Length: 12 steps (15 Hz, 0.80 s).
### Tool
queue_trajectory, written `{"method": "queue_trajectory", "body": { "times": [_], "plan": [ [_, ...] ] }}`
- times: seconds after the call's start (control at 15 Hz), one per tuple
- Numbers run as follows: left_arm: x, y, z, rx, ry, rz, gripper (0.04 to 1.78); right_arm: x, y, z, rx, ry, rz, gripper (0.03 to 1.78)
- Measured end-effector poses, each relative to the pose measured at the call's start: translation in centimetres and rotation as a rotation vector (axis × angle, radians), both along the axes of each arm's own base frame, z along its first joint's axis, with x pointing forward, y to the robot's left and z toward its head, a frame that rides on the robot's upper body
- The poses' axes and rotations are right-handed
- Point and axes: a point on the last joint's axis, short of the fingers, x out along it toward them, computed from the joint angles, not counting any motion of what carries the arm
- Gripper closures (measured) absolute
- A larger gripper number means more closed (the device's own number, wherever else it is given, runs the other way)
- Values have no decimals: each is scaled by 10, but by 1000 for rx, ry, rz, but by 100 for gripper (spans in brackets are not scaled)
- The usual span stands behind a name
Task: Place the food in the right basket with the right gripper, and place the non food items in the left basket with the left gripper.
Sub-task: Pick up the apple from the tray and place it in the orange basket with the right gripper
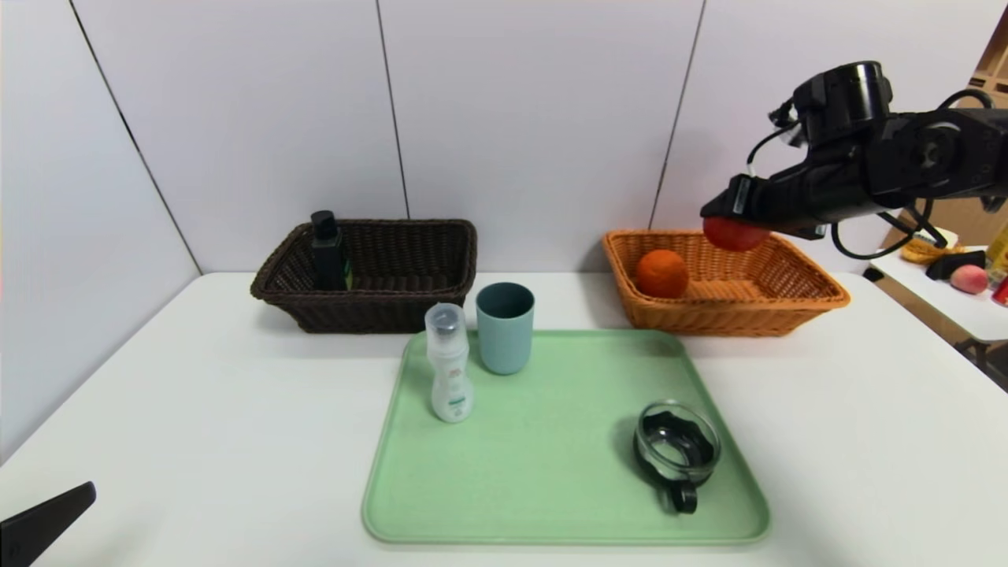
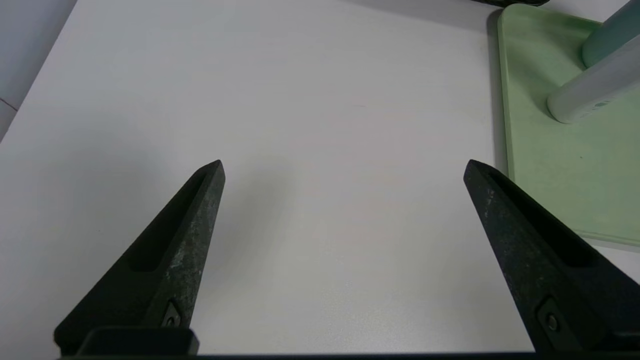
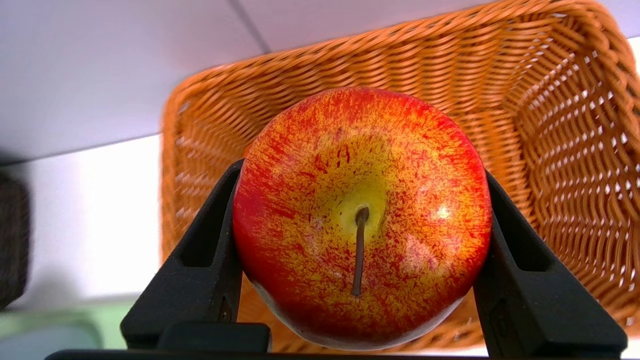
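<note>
My right gripper (image 1: 736, 220) is shut on a red and yellow apple (image 3: 361, 215) and holds it above the orange basket (image 1: 787, 303) at the back right. The apple also shows in the head view (image 1: 734, 234). An orange (image 1: 661, 273) lies in that basket. The dark brown basket (image 1: 394, 307) at the back left holds a dark bottle (image 1: 329, 252). On the green tray (image 1: 551, 472) stand a white bottle (image 1: 449, 366) and a teal cup (image 1: 505, 327), and a glass cup with a black handle stands there. My left gripper (image 2: 342, 170) is open and empty over bare table at the near left.
White wall panels stand right behind both baskets. A side table at the far right holds a peach (image 1: 970, 278) and other items. The tray's edge (image 2: 502, 125) and the white bottle (image 2: 590, 92) show in the left wrist view.
</note>
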Motion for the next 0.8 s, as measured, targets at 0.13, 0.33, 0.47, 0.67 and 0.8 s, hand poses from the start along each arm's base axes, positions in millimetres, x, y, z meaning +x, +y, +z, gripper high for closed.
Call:
{"method": "queue_trajectory", "body": {
  "times": [0.13, 0.33, 0.47, 0.67, 0.8],
  "plan": [
    [0, 0, 0, 0, 0, 1, 13, 20, -8, -16, -19, 21, -49, 60],
    [0, 0, 0, 0, 0, 0, 13, 40, -12, -37, -31, 55, -71, 60],
    [0, 0, 0, 1, 0, 0, 13, 49, -13, -51, -36, 85, -75, 60],
    [0, 0, 0, 1, 3, 0, 13, 57, -13, -68, -40, 119, -75, 60],
    [0, 0, -1, 1, 3, 0, 13, 60, -12, -76, -45, 137, -71, 60]
  ]
}}
